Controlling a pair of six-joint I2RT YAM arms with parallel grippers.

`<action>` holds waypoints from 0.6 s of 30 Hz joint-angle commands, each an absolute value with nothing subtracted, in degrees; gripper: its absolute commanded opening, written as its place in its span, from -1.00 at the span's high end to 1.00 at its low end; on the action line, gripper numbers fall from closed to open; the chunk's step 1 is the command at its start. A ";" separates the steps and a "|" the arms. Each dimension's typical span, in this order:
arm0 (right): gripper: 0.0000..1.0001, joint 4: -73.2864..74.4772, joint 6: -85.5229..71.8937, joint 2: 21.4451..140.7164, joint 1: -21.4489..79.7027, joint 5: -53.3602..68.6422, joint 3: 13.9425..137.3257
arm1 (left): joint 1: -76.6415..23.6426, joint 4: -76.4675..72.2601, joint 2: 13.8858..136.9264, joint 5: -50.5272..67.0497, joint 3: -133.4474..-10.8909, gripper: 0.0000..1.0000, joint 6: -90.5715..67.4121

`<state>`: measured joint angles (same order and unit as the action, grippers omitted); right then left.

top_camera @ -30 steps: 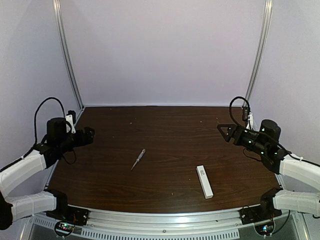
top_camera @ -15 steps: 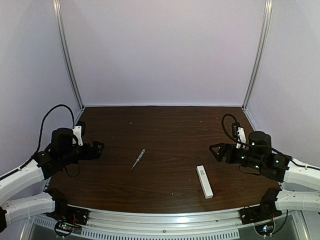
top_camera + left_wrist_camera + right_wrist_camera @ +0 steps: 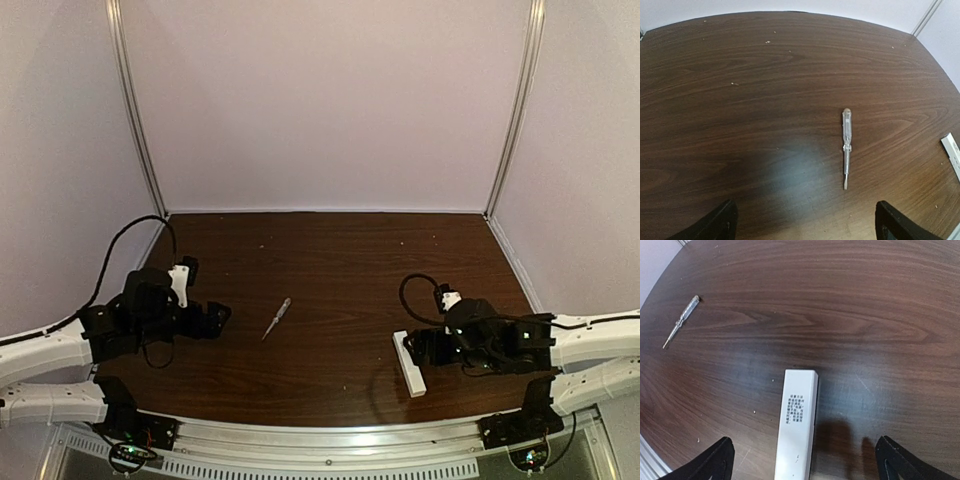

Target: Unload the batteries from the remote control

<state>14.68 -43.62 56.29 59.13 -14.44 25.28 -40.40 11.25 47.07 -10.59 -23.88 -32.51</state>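
Note:
The remote control (image 3: 410,366) is a slim white bar lying flat at the front right of the table. In the right wrist view its face with small printed text (image 3: 797,425) is up, and no dark recess shows. The batteries are hidden. My right gripper (image 3: 410,348) is open just above the remote's far end, with the remote between its spread fingers (image 3: 807,464) and nothing held. My left gripper (image 3: 220,319) is open and empty at the left, facing a thin pale-handled screwdriver (image 3: 845,146) that lies ahead of its fingers (image 3: 805,227).
The screwdriver (image 3: 277,318) lies near the table's middle, between the two grippers, and also shows in the right wrist view (image 3: 681,322). The remote's edge shows at the right of the left wrist view (image 3: 952,152). A metal rail (image 3: 330,440) runs along the near edge.
Both arms have swung inward and down. The right gripper came from the right edge to over the remote's far end. The left gripper moved toward the screwdriver.

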 commanded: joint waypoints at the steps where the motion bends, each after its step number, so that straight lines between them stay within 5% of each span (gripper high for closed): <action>1: -0.99 19.25 -51.83 60.13 64.61 -21.46 27.04 | -44.94 10.65 48.84 -13.93 -25.44 -0.95 -33.96; 18: -0.99 20.05 -62.88 81.06 77.34 -27.33 31.47 | -49.75 14.22 42.45 -14.83 -24.44 -0.95 -35.42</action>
